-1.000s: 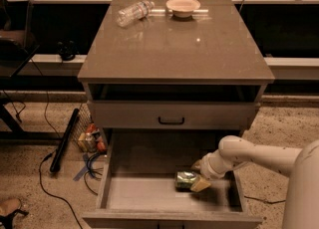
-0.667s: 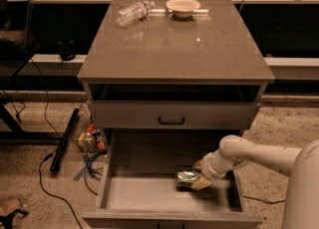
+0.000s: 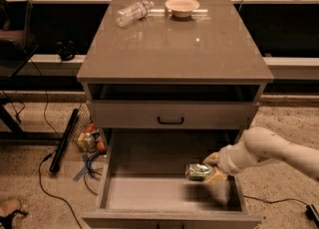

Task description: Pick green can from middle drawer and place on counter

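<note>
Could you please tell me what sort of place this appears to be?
Probably a robotics lab: a lone cabinet, loose cables on the floor, and the gripper inside the open middle drawer, holding the green can.

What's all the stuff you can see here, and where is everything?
green can: one, shiny green, in the middle drawer's right side, gripped
middle drawer: one, grey, pulled open, lowest
upper drawer: one, grey with a black handle, shut, just above
counter: one, grey-brown, cabinet top
plastic bottle: one, clear, lying on the counter, far left
bowl: one, pale, counter's far edge
black bar: one, on the floor left of the cabinet
small clutter: a few, mixed colours, floor beside the cabinet
arm: one, white, reaching in from the right
end effector: one, tan, closed on the green can
</note>
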Controlling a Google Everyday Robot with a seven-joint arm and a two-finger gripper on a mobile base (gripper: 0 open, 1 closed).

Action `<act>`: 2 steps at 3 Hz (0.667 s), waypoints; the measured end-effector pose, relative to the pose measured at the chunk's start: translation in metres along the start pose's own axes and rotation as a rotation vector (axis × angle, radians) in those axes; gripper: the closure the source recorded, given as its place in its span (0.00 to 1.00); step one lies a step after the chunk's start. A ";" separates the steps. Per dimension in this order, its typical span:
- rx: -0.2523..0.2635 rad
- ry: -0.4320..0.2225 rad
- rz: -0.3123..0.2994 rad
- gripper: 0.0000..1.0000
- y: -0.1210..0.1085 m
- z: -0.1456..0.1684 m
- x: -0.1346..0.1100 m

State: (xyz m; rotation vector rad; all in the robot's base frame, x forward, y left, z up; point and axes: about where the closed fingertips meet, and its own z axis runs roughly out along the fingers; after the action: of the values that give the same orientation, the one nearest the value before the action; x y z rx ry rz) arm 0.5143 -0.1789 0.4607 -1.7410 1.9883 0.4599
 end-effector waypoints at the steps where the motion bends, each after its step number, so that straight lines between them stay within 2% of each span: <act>1: 0.072 -0.069 -0.030 1.00 -0.011 -0.104 -0.017; 2: 0.122 -0.108 -0.076 1.00 -0.025 -0.208 -0.042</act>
State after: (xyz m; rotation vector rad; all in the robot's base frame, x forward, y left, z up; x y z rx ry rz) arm 0.5188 -0.2571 0.6591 -1.6739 1.8296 0.3908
